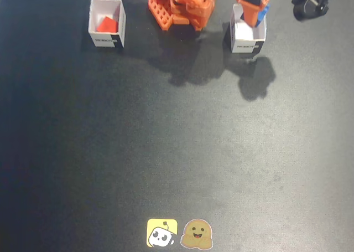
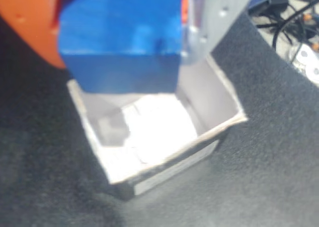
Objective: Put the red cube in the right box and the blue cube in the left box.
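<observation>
- Fixed view: the arm's orange base (image 1: 182, 5) is sitting at the top centre of the black table (image 1: 177, 152), and the arm is reaching toward the view's right, with the wrist pointing steeply down.
- The gripper (image 1: 255, 19) is hanging directly over the open top of the white box (image 1: 247, 35) at the view's right, its tips dipping to about the rim.
- Wrist view: the fingers are pressing in on the blue cube (image 2: 119, 35), an orange finger (image 2: 30, 22) lying against its left side and a grey finger (image 2: 209, 22) against its right.
- The blue cube is hanging above the box's opening, not resting on the floor of the box (image 2: 159, 132); its lower face is shadowing the back wall.
- The box interior is showing white and grey, with a bright patch on the floor; the front wall's printed label is too blurred to read.
- In the fixed view only a sliver of blue is showing at the right of the orange finger.
- The red cube (image 1: 107, 25) is lying inside the other white box (image 1: 107, 22) at the view's left, tilted against the floor.
- The two boxes are standing well apart, one on each side of the base.
- Two cartoon stickers (image 1: 180, 234) are lying at the table's bottom edge.
- Black clamp hardware (image 1: 312, 0) is showing at the top right corner.
</observation>
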Action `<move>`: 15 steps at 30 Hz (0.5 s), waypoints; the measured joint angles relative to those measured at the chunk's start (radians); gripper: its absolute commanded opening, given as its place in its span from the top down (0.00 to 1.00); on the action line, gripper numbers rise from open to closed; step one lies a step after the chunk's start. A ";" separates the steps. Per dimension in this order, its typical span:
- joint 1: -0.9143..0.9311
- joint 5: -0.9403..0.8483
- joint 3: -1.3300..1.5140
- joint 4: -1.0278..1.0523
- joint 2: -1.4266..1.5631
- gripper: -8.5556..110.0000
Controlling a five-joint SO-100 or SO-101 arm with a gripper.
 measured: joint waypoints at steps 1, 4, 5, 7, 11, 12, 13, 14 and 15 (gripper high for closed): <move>-0.002 0.009 0.000 0.000 0.000 0.76; -0.009 0.009 0.000 0.000 0.000 0.75; -0.009 0.008 0.000 0.000 -0.002 0.75; -0.008 0.015 0.000 0.000 -0.006 0.79; -0.006 0.015 0.000 0.000 -0.012 0.90; -0.005 0.015 -0.002 0.000 -0.018 0.92; 0.003 0.009 -0.017 0.000 -0.029 0.93; 0.015 0.006 -0.038 0.002 -0.044 0.93; 0.031 0.008 -0.058 0.006 -0.061 0.93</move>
